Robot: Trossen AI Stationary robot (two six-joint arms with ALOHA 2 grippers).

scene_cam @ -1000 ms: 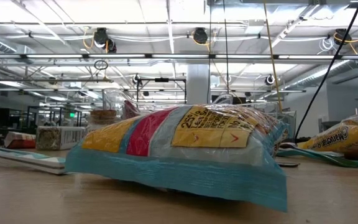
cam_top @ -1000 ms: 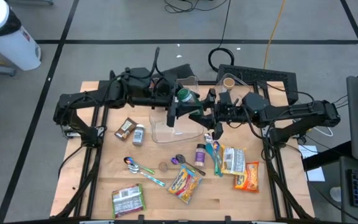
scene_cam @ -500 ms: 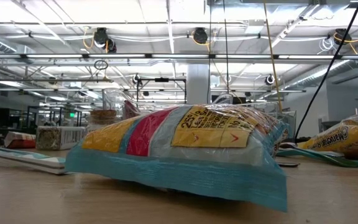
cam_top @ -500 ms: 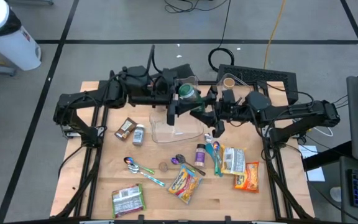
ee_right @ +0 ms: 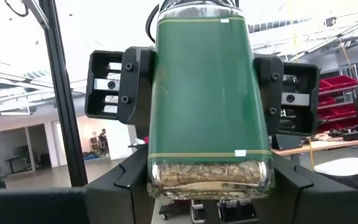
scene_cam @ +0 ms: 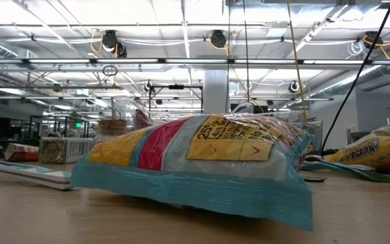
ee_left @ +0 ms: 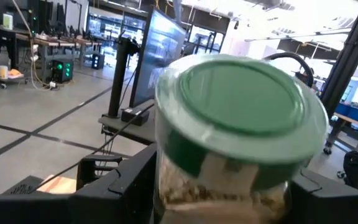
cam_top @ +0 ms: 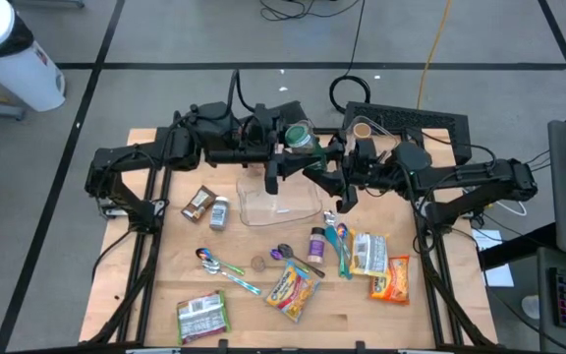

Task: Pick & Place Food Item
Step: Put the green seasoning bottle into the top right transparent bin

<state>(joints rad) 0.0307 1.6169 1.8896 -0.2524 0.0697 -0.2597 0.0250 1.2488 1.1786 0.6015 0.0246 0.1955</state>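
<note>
The jar (ee_right: 202,93) of food sits between both hands at once. The right hand (cam_top: 314,157) is clamped on its green-labelled body, with grain visible at the glass end nearest its wrist. The left hand (cam_top: 288,147) faces it from the far side, gripping the jar near the green lid.

Over the last second the jar has risen and drifted away from the clear tub (cam_top: 278,202), which lies on the desk (cam_top: 165,285) just below the two hands. Both grips have stayed as they were. I judge this to be a shared carry or a hand-over in mid-air; neither hand has let go, so placing is not yet begun.

Farther out from the hands, beyond the tub, lie a small purple-capped bottle (cam_top: 316,241), some spoons (cam_top: 226,266) and several snack packets (cam_top: 293,287), all well apart from the jar.
</note>
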